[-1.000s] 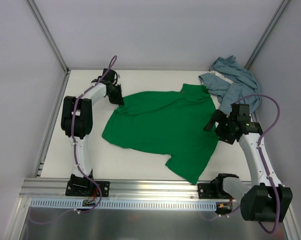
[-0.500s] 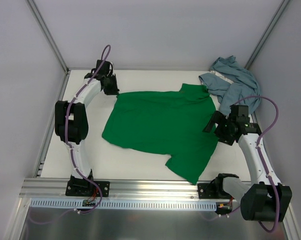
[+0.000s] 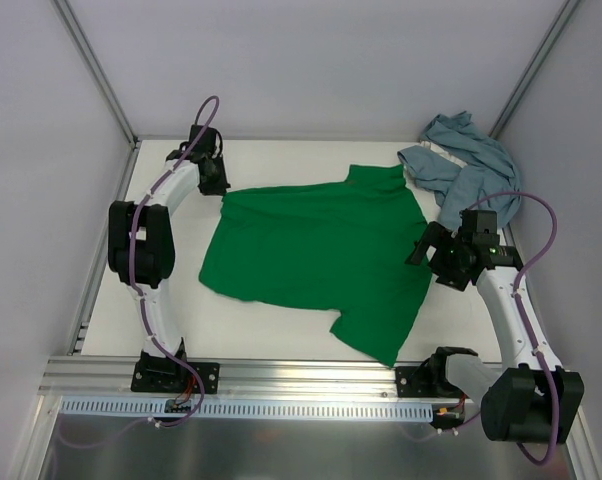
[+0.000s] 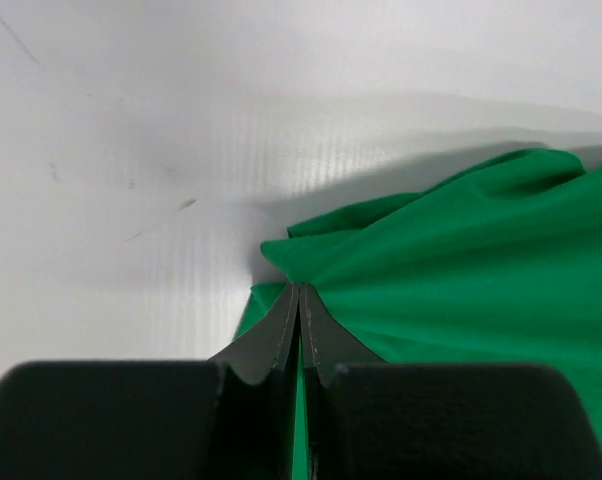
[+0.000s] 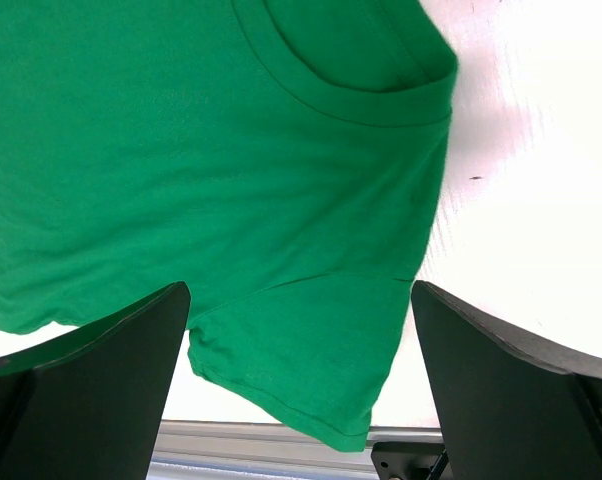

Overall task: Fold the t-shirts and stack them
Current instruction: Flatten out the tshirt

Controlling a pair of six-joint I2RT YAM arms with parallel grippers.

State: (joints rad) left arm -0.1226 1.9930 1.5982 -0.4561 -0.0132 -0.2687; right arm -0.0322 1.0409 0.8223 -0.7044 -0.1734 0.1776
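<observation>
The bright green t-shirt (image 3: 321,255) lies spread over the middle of the white table. My left gripper (image 3: 218,187) is shut on its far left corner; in the left wrist view the closed fingertips (image 4: 299,300) pinch a fold of green cloth (image 4: 461,270). My right gripper (image 3: 421,248) is open and empty, hovering over the shirt's right edge; the right wrist view shows the collar (image 5: 351,90) and a sleeve (image 5: 321,370) below between the spread fingers (image 5: 101,350). The blue-grey t-shirt (image 3: 466,165) lies crumpled at the far right corner.
White walls with metal posts close the table at the back and both sides. An aluminium rail (image 3: 311,375) runs along the near edge, by the arm bases. Bare table surface (image 3: 271,330) shows in front of the shirt.
My left gripper has drawn the green shirt's corner toward the far left, stretching the shirt out and shifting it left. The right gripper has stayed almost still.
</observation>
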